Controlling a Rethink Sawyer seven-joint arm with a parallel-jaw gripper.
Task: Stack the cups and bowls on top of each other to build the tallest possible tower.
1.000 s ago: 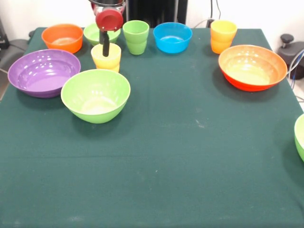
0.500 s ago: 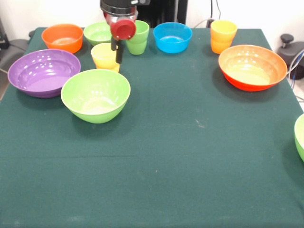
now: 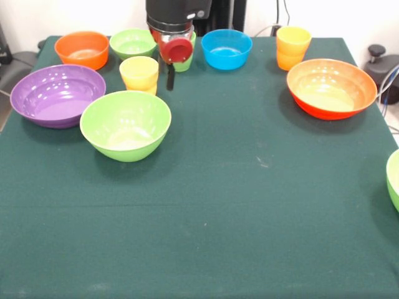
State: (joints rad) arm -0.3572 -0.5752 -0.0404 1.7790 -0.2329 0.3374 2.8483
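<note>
My gripper (image 3: pixel 169 86) hangs low just right of the yellow cup (image 3: pixel 139 73), apart from it, with its red round part in front of the light green cup (image 3: pixel 186 65), which is mostly hidden. It holds nothing that I can see. The orange-yellow cup (image 3: pixel 293 47) stands at the far right. Small bowls stand along the far edge: orange (image 3: pixel 81 48), light green (image 3: pixel 132 42) and blue (image 3: pixel 226 48). Of the large bowls, the purple one (image 3: pixel 57 93) and a light green one (image 3: pixel 126 123) are at the left, and the orange-red one (image 3: pixel 331 87) at the right.
A second large light green bowl (image 3: pixel 394 177) is cut off by the right edge. The dark green tablecloth (image 3: pixel 237 205) covers the table. All cups and bowls stand upright and separate, none stacked.
The gripper has moved to the right, from above the yellow cup to in front of the light green cup, and sits lower. No cup or bowl has moved.
</note>
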